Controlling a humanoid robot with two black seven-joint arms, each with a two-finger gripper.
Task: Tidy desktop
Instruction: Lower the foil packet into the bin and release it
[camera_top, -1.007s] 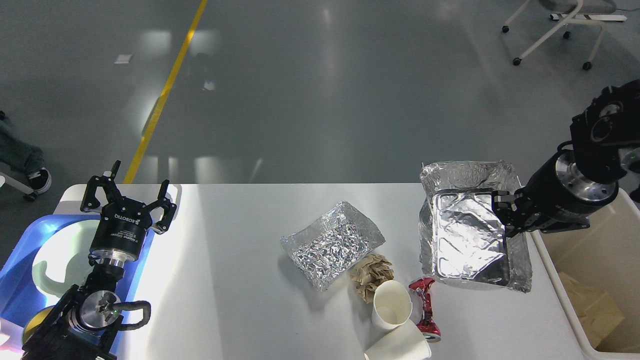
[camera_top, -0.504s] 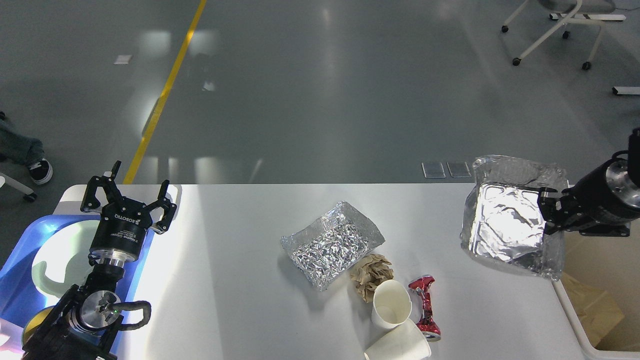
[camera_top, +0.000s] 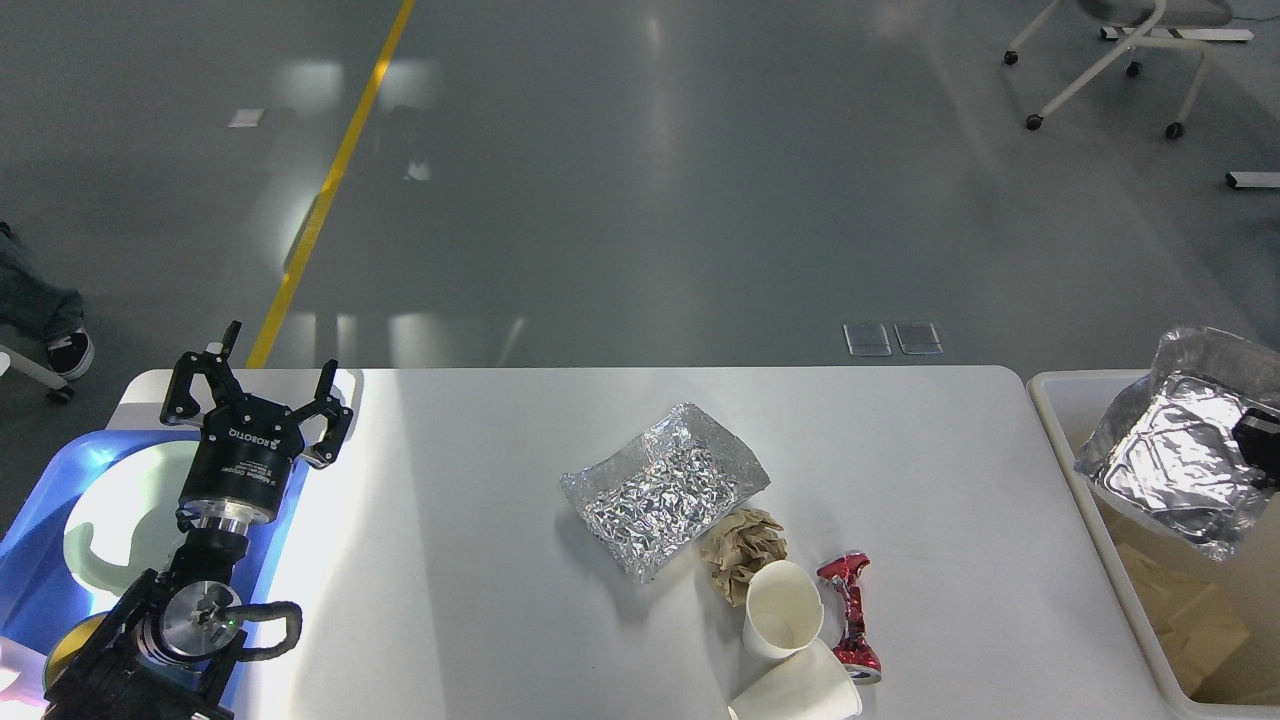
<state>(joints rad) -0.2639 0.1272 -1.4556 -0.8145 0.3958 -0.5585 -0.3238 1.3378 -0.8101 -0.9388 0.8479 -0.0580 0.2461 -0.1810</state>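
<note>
Desktop (camera_top: 480, 600): a large white tabletop, smooth and matte, with rounded corners; it fills the lower middle of the view, its far edge against the grey floor, and a bright patch of light lies across its left part.
Foil sheet (camera_top: 665, 488): crumpled silver foil, lying flat near the middle of the desktop.
Brown paper ball (camera_top: 743, 546): wadded up, touching the near right corner of that foil sheet on the desktop.
Paper cups (camera_top: 783, 610): two white cups at the desktop's near edge, one on its side with its mouth showing, the other (camera_top: 800, 688) just below it and partly cut off by the view's edge.
Red can (camera_top: 850, 620): crushed, lying just right of the cups on the desktop.
Blue tray (camera_top: 40, 520): at the desktop's left end, with a pale green plate (camera_top: 110, 520) in it.
Bin (camera_top: 1120, 560): beige plastic, standing against the desktop's right end.
Plastic bag (camera_top: 1170, 455): a shiny silver bag, tilted, held up over the bin, off the desktop.
Left claw (camera_top: 258, 390): above the desktop's far left corner by the blue tray, fingers spread wide, nothing between them.
Right claw (camera_top: 1258, 445): only a dark bit shows at the view's right edge against the plastic bag; whether its fingers are closed I cannot tell.
</note>
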